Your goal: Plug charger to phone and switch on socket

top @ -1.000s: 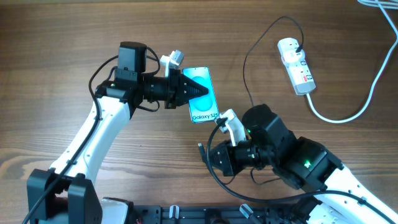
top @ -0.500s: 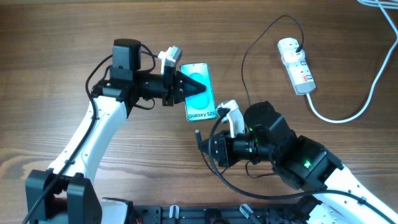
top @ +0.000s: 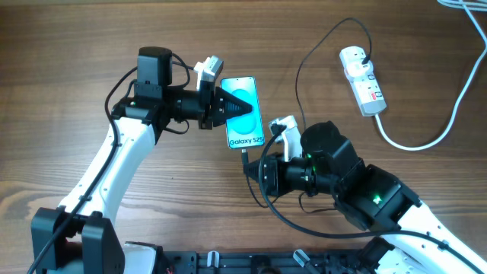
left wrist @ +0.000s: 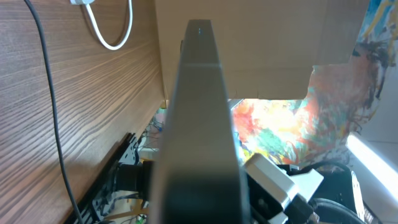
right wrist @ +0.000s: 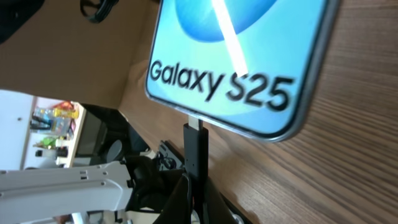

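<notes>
charger (right wrist: 196, 149) clenched by right tool (right wrist: 194, 198) | phone (right wrist: 239, 56) gripped by left tool (top: 232, 110) | phone's bottom edge touched straight ahead of right tool, long axes aligned

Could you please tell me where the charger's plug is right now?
Overhead, the charger's plug is near the middle of the table, pinched in the right claw, its metal tip at the bottom edge of the phone.
</notes>
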Available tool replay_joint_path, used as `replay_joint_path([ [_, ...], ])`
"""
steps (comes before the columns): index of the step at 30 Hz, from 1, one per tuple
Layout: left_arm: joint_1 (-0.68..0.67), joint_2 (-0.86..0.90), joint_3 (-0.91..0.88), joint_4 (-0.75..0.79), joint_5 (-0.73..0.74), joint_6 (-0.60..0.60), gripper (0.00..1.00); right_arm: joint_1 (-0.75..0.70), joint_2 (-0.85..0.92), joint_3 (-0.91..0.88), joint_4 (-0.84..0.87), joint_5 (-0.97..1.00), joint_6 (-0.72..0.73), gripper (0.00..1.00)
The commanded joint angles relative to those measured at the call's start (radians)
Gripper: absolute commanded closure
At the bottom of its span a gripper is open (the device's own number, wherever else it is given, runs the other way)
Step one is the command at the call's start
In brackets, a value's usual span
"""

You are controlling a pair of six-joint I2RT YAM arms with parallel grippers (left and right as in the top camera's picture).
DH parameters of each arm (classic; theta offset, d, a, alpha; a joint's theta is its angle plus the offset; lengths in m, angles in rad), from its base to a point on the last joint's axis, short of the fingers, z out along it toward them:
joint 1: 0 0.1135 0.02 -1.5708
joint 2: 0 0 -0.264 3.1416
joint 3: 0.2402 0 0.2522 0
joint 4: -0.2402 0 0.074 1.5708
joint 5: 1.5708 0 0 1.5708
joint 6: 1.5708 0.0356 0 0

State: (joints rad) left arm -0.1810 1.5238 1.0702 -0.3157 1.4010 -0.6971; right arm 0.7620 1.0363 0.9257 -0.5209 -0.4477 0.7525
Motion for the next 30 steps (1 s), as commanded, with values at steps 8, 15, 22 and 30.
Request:
replay_joint_path([
  [8,0.006,-0.023,0.009,0.014,0.042,0.032,0.96,-0.009,0.000,0.015,0.012,0.002,0.032,0.96],
  [15,0.007,-0.023,0.009,0.033,0.042,0.039,0.96,-0.009,0.000,0.015,0.011,-0.041,0.028,0.96],
  [22,0.007,-0.023,0.009,0.035,0.043,0.038,0.96,-0.009,0.000,0.015,0.012,-0.020,0.035,0.96],
  [30,0.007,-0.023,0.009,0.035,0.046,0.039,0.96,-0.011,0.000,0.015,0.024,-0.012,0.045,0.96],
])
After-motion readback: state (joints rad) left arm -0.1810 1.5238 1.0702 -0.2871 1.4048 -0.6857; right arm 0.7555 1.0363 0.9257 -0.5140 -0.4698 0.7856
